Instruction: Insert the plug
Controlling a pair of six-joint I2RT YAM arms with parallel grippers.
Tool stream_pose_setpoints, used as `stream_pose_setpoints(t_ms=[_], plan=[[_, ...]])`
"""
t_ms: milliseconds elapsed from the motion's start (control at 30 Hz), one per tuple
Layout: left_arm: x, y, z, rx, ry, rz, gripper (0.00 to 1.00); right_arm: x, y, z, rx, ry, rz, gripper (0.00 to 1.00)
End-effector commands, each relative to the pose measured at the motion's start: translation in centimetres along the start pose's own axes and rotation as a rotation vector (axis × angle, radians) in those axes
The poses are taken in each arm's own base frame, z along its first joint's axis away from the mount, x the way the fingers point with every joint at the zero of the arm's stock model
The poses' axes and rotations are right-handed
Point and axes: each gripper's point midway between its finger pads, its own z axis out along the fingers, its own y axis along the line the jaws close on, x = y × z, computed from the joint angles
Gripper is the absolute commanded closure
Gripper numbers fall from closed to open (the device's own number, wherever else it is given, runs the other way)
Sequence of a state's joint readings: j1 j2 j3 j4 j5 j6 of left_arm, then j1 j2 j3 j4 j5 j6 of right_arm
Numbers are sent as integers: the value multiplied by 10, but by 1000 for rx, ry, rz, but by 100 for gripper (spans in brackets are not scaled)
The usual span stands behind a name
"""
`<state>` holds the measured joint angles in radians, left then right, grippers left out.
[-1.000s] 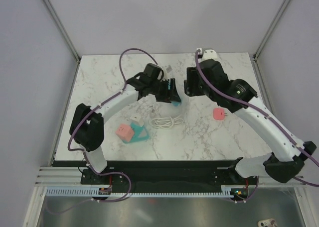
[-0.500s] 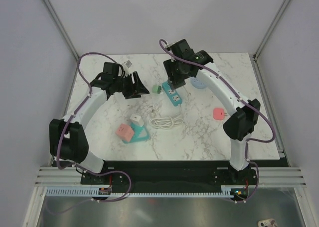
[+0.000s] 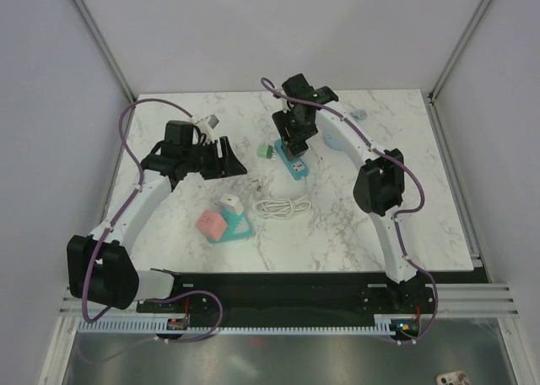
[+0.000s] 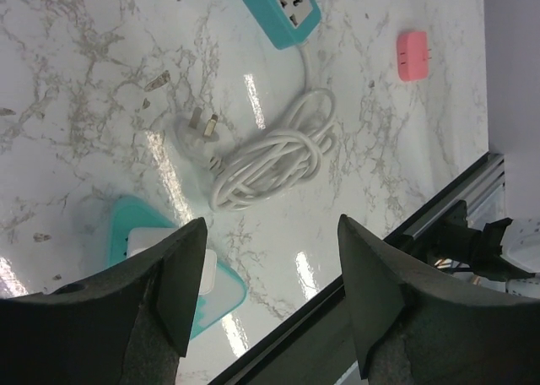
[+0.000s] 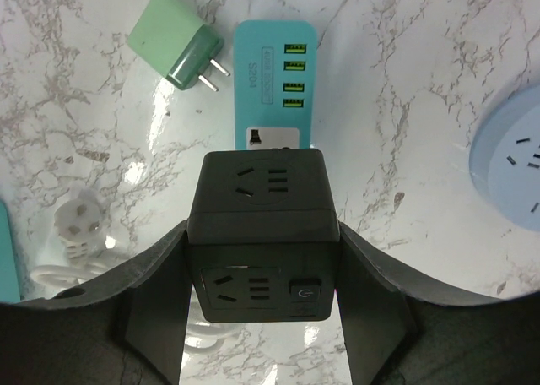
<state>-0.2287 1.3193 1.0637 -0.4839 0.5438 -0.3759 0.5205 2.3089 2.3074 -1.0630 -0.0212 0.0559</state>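
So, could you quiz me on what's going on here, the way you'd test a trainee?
1. True or false: the left gripper holds the white coiled cable.
2. What does the right gripper grip? A) the white coiled cable B) a black power cube C) nothing
3. Fill the gap: in the right wrist view, the green plug lies to the ____ of the teal power strip.

Key: 1 false, its jaws stand open with nothing between them; 2 B; 3 left.
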Motion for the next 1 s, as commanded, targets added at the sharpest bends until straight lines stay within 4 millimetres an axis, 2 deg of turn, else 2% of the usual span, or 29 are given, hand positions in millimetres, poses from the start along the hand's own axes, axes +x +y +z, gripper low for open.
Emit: stream_pose_setpoints(t_ms=[0,167,433,633,800,967], plan=[[-1,11,-2,-44,-35,85,29,-23,-8,-4,-27,-66,-19,100],[7,14,3,-32,-19,72,29,-17,-6,9,-72,-42,-58,100],[7,15,0,-43,-34,77,28,-20,5,12,-134,-47,-63,100],[7,13,1,-31,-32,71,28,-11,-3,26,-91,-8,-51,100],[7,11,2,-19,-32,69,28,-10,-6,27,-77,-2,-48,100],[7,11,2,-20,-31,69,28,0,-9,31,-56,41,-37,100]])
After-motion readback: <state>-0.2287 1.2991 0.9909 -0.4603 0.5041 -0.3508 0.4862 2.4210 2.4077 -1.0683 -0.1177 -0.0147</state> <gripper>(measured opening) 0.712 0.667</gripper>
